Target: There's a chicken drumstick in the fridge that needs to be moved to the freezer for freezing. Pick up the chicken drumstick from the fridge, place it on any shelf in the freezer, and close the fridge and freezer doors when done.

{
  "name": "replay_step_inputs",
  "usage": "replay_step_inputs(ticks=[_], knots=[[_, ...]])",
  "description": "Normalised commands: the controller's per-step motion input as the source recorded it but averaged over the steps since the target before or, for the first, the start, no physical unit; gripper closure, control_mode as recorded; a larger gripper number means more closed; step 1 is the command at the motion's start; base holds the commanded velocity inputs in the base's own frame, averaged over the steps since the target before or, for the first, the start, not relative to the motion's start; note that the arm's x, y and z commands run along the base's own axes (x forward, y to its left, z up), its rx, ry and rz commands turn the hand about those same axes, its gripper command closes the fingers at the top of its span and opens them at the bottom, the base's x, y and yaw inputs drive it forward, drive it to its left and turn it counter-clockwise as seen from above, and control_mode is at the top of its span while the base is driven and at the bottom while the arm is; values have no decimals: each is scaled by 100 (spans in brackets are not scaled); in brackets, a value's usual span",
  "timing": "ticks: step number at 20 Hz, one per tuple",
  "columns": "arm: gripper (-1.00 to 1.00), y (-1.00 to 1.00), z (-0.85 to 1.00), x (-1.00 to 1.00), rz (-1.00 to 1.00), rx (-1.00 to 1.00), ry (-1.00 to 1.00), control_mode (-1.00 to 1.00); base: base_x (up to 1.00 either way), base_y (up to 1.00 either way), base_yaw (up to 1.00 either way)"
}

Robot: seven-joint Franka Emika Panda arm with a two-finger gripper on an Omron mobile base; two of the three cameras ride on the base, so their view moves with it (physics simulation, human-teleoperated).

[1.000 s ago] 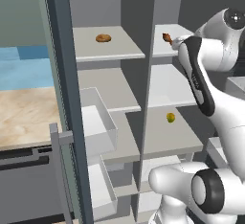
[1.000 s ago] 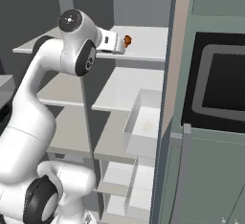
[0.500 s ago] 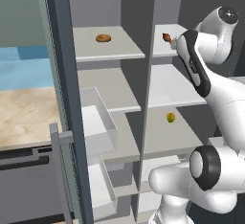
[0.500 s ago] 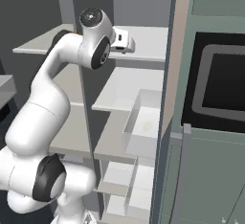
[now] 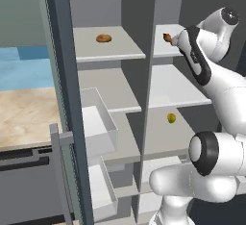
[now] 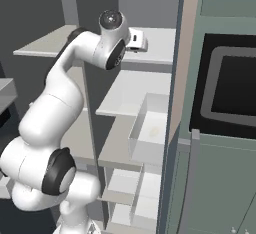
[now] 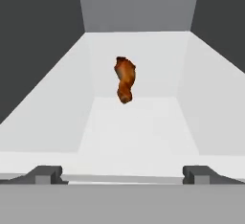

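Gripper (image 7: 123,174) wide open, 2 dark fingertips (image 7: 45,174) set far apart at the bottom of the hand view, nothing between them. Chicken drumstick (image 7: 125,79) ahead, lying untouched on the white top shelf (image 7: 139,132) of the fridge (image 5: 192,89), well back from the shelf's front edge and clear of both tips. Seen from the left base view, drumstick (image 5: 167,38) a small reddish-brown piece near the left side of that top shelf, just beside the divider, with the white arm's hand reaching in at shelf height right next to it. Freezer (image 5: 105,75) open on the left half of the slate-blue unit: round golden-brown bun-like item (image 5: 103,38) on its top shelf, clear plastic bin (image 5: 98,123) pulled forward lower down. Small yellow-green fruit (image 5: 171,118) on a lower fridge shelf, well below the drumstick. Freezer door (image 5: 65,104) swung open, its edge and grey bar handle (image 5: 58,171) standing in the left foreground. In the right base view, arm bent up from the lower left with the hand (image 6: 136,41) level with the top shelf, fingers hidden behind the wrist; open door edge-on, with a black oven panel (image 6: 230,93) in the green cabinets beyond it filling the right side.
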Motion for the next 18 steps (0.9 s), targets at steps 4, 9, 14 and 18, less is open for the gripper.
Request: replay_step_inputs(ticks=[4,9,14,18], knots=[[-100,0,-2,8,0,0,-5,-100,0,0,0],[-100,7,-4,16,0,-5,9,-100,0,0,0],[-100,5,0,22,0,-12,20,-100,0,0,0],[-100,0,-1,32,1,-5,8,-100,0,0,0]])
